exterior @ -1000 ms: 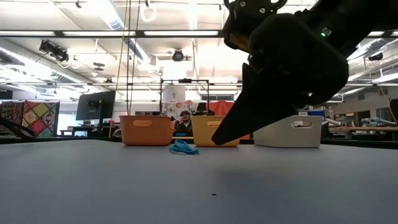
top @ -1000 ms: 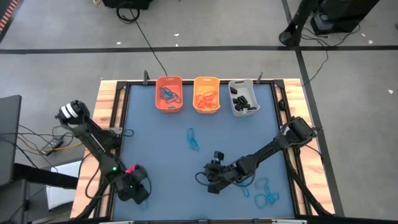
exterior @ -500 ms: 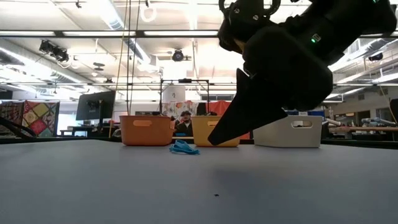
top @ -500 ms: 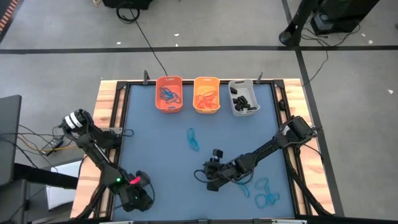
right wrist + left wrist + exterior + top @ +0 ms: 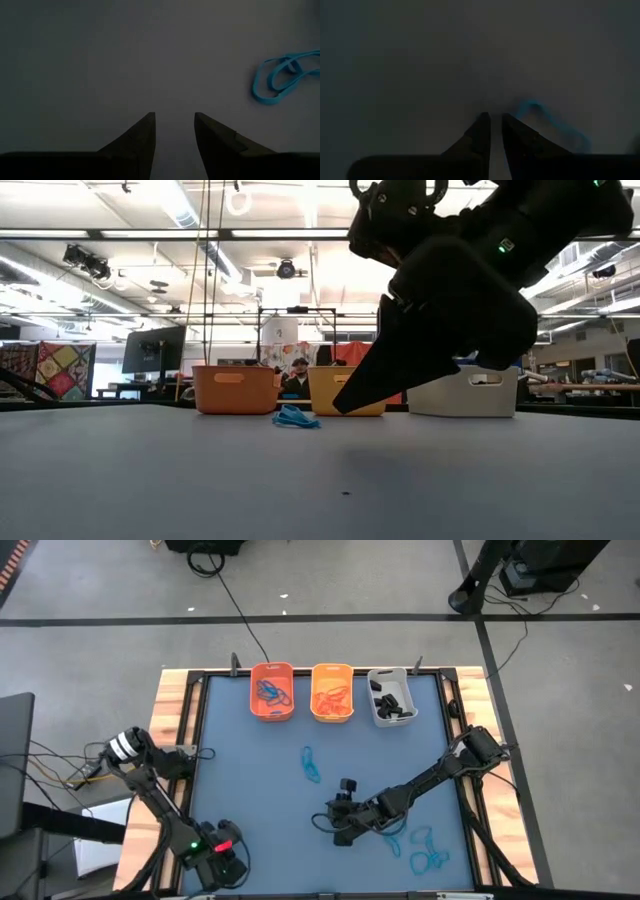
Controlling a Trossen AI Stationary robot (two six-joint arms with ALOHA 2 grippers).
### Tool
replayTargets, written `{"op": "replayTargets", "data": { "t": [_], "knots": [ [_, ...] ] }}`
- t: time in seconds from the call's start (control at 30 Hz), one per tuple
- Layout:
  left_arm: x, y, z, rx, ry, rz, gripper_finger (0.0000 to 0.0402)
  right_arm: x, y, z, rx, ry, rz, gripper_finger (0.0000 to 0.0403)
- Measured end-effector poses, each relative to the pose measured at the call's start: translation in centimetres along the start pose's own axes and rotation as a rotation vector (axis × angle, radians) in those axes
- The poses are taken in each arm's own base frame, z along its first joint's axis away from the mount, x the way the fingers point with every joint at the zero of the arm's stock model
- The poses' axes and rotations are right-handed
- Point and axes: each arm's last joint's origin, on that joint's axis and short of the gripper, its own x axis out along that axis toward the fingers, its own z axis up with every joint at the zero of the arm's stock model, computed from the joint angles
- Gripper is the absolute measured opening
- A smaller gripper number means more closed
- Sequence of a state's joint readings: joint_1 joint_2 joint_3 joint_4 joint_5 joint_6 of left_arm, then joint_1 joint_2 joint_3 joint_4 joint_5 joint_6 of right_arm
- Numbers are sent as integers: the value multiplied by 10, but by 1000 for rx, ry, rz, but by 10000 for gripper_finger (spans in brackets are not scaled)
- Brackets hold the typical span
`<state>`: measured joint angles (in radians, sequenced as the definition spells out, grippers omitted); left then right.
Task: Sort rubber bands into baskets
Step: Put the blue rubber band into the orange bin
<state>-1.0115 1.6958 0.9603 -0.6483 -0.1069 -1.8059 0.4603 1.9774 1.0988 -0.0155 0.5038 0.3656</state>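
High view: left gripper point(image 5: 222, 862) near-left, fingers narrowly parted, empty. Right gripper point(image 5: 340, 822) centre-near, half open, empty. Blue bands point(image 5: 311, 765) loose; baskets point(image 5: 271, 691) far. Risk: fingers probably skid off thin loops.

1. I see three baskets in a row at the table's point(image 5: 230, 770) far edge: orange basket point(image 5: 271, 691) with blue bands, yellow-orange basket point(image 5: 332, 692) with orange bands, grey basket point(image 5: 391, 697) with black ones.
2. A blue band point(image 5: 311, 765) lies alone mid-table.
3. My right gripper point(image 5: 338, 821) sits low near the middle, more blue bands point(image 5: 428, 850) just beside that arm.
4. My left gripper point(image 5: 225, 858) is at the near left corner (fingers hard to read).
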Motion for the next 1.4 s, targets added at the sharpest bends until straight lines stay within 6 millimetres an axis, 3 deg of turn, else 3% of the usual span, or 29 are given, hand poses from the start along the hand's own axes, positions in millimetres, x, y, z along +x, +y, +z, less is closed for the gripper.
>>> {"op": "replayTargets", "data": {
  "t": [0.1,0.17,0.27,0.33,0.4,0.47,0.6,0.7,0.77,0.9,1.13,1.4],
  "knots": [
    [-12,1,3,60,-57,95,53,-1,1,1,-52,17,61,149],
    [-18,-1,3,101,-70,110,53,-12,3,9,-143,46,232,151],
    [-20,-1,4,148,-73,121,53,-56,12,39,-209,-59,614,150],
    [-21,-2,3,151,-72,115,53,-87,13,54,-252,-161,776,144],
    [-20,-2,4,152,-75,118,53,-108,11,59,-298,-240,810,137],
    [-19,-1,4,165,-78,120,53,-115,6,60,-313,-284,756,131],
    [-19,-1,2,223,-65,116,53,-100,-11,48,-237,-239,446,128],
    [-19,-2,-1,245,-45,97,53,-76,-28,27,-139,-151,82,129],
    [-19,-5,-5,249,-32,52,53,-63,-39,13,-118,-95,-22,129],
    [-19,-15,-15,282,11,-72,56,-45,-48,-7,-75,-13,34,130],
    [-21,-21,-24,256,30,-154,88,-33,-49,-14,-56,18,96,130],
    [8,-24,-29,267,14,-104,148,-34,-48,-12,-35,6,108,130]
  ]
}}
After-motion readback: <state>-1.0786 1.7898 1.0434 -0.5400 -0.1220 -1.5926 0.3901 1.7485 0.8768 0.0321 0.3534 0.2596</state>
